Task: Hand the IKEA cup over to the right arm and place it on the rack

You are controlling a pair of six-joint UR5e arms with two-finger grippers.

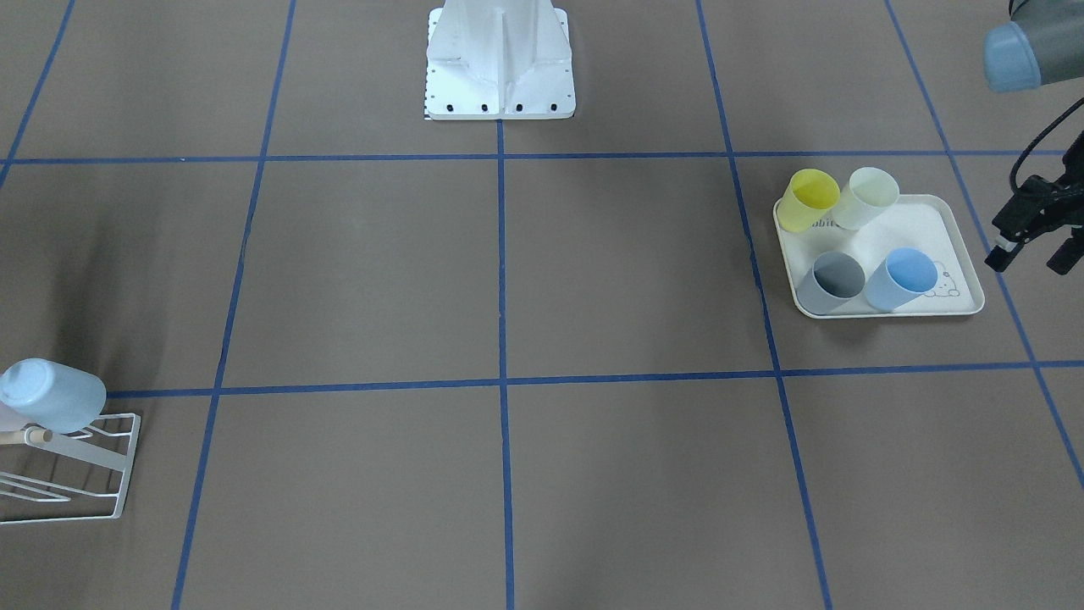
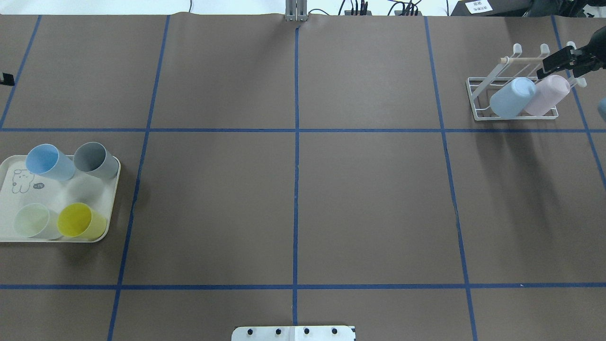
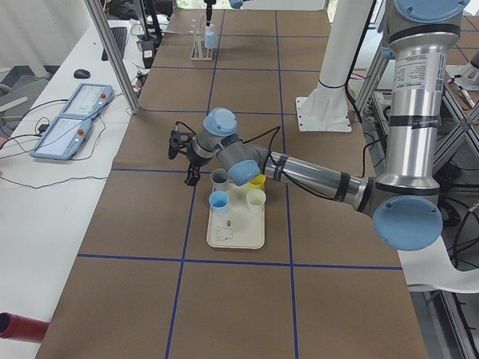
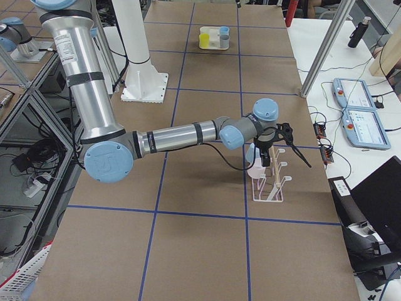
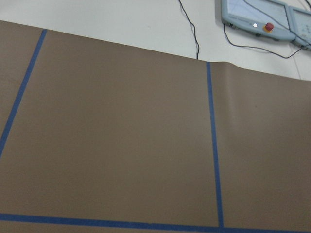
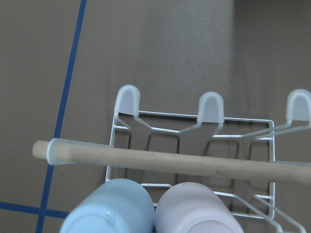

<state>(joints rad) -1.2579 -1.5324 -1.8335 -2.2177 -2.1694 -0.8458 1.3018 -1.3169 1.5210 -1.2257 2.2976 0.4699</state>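
Overhead exterior, upper right of frame: pink cup slanted on rack beside pale blue cup, right end effector just above, open. Exterior front-facing, right edge: left end effector with fingers apart, empty, near tray.

The rack stood at the far right of the table, the tray well apart at its left edge, the robot's base between them at the near edge. On the rack leaned one cup, a second cup touching its right side. Four cups stood on the tray, two behind two.
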